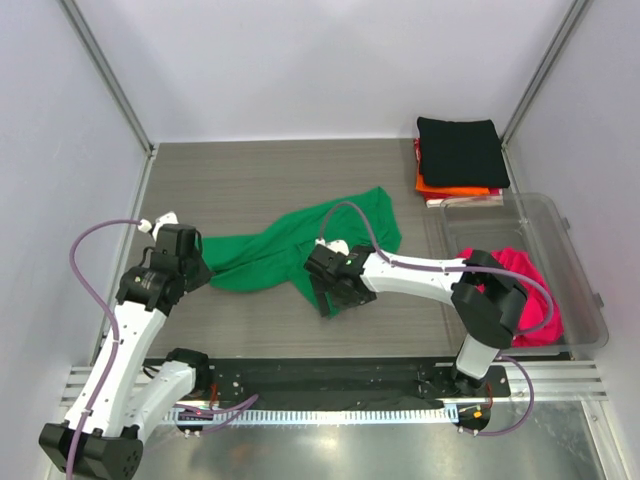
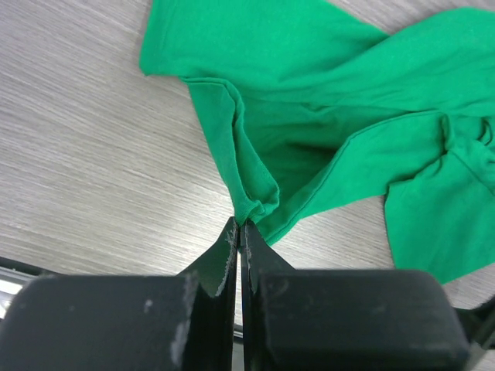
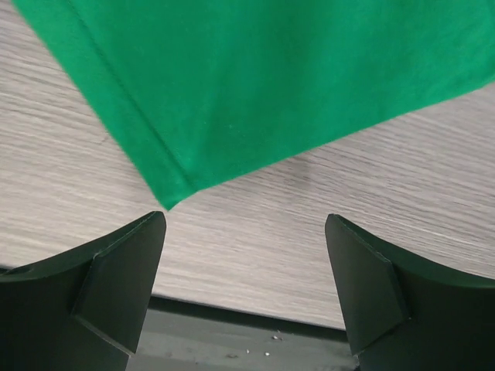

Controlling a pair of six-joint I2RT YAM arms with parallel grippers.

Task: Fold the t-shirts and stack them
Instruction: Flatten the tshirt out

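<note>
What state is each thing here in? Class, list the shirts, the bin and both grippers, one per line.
green t-shirt: unfolded, crumpled on the table.
left gripper: shut on the green t-shirt's edge.
right gripper: open, fingers near the green t-shirt's corner, not gripping.
black t-shirt: folded, lying on the orange t-shirt.
orange t-shirt: folded, mostly covered.
pink t-shirt: bunched up inside the clear bin.
clear bin: upright, no lid on.

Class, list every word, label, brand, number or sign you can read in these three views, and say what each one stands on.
There are none to read.
The green t-shirt, the black t-shirt on top of the folded stack, the pink t-shirt and the clear bin all look plain.
Any marking on the black base plate is too small to tell.
</note>
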